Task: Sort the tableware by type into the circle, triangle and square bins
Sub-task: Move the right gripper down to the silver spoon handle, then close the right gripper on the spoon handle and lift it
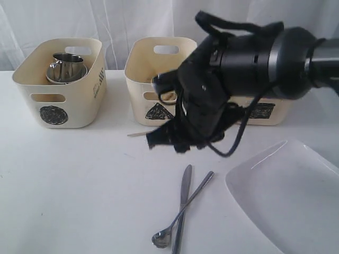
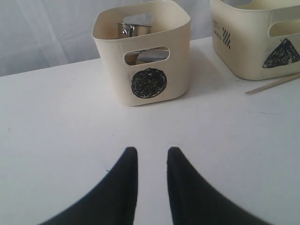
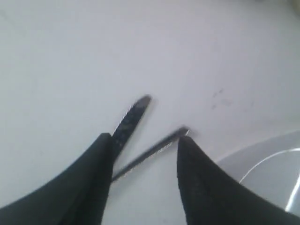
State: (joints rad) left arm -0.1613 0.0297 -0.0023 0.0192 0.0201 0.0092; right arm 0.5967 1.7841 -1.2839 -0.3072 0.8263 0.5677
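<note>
- Poised low over the counter (image 1: 79, 174), jaws partly open and gripping nothing: right tool (image 3: 144, 139), framing the ends of two pieces of cutlery.
- Lying flat and crossed, touching at the crossing, just beside the large white plate (image 1: 296, 196): steel knife (image 1: 186, 180) and long spoon (image 1: 201, 186).
- Likely light, stiff and slick. Thin enough to hug the counter, so hard to get a jaw under and easy to skid sideways.
- Best taken across one narrow handle, clear of the crossing, to avoid dragging the other piece along. Worth closing firmly against polished steel.
- Well apart from the cutlery, at the far side of the counter: circle bin (image 1: 32, 79) holding steel mugs (image 1: 66, 66), triangle bin (image 1: 140, 90) beside it.
- Waiting opposite the circle bin, jaws partly apart with bare counter between them: left tool (image 2: 152, 151).
</note>
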